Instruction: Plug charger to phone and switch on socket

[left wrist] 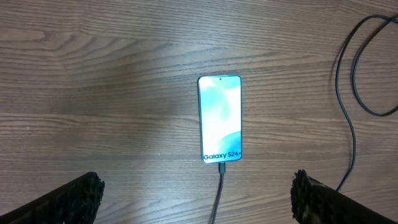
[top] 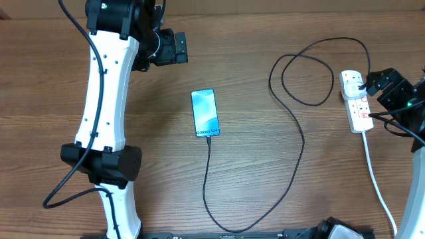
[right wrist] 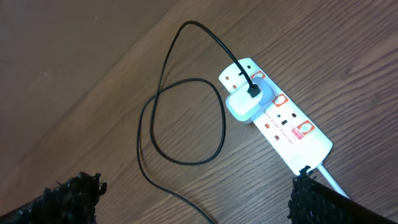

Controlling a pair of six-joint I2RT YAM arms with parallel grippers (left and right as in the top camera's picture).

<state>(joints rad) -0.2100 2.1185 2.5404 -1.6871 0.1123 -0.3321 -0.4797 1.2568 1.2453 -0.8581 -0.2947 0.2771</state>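
The left gripper (left wrist: 196,186) is held wide apart, empty, above the phone (left wrist: 220,118), which is laid flat mid-way on the grainy wooden table (top: 265,40): slim, glossy blue screen, "Galaxy S24+" printed. A thin black charger (top: 302,143) is plugged into its bottom edge and looped over to the white, red-marked socket (top: 356,103) at right. The right gripper (right wrist: 196,182) is spread empty there.

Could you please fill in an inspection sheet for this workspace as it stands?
Surface: wooden table, bare wood grain.
Job's things: phone lit, face up; charger tip at its bottom edge, other end in a white adapter on the socket; switch state unclear.
Clutter: nothing seen.
Grippers: left gripper open above phone; right gripper open above socket.
Cables: charger loops loosely; white cord runs off the socket.
Surroundings: nothing seen.
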